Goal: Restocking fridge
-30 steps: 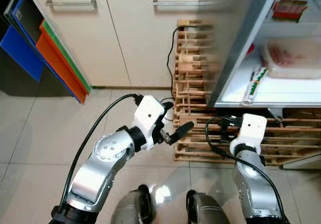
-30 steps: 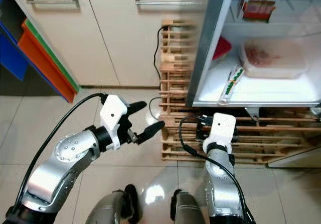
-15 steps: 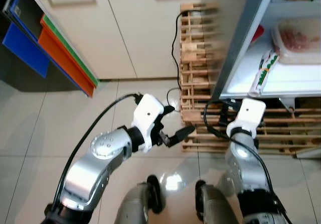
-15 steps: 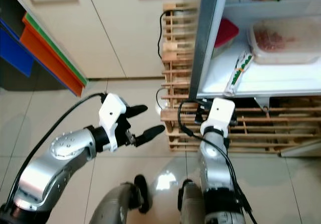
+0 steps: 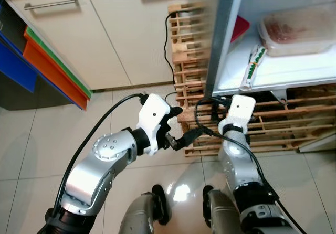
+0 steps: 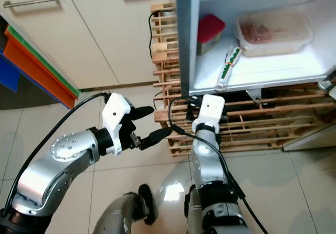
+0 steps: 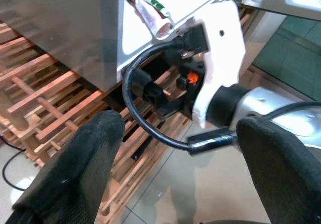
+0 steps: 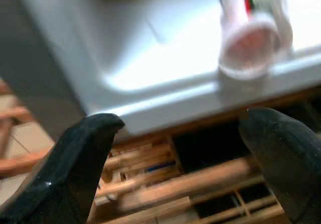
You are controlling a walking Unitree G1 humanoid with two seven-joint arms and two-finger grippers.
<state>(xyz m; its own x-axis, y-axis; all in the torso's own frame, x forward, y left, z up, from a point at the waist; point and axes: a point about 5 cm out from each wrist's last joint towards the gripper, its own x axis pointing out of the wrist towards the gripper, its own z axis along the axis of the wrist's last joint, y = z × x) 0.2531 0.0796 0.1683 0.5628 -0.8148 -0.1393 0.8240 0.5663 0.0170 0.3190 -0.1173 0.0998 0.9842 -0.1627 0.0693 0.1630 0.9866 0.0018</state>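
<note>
The open white fridge (image 6: 273,71) on the right already holds a clear lidded tub of meat (image 6: 273,30), a red-lidded container (image 6: 210,28) and a green-and-white wrapped roll (image 6: 227,67) at the shelf's near edge. The left gripper (image 6: 149,126), low before the wooden pallet (image 6: 168,61), is spread wide and empty. The right gripper (image 8: 180,148), just under the shelf edge, is likewise parted and empty. No item is in hand, so further stocking seems left.

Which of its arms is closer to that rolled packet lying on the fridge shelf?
Right. The right end effector is open just below the shelf edge where the rolled packet lies; the left end effector is open farther off over the floor.
</note>
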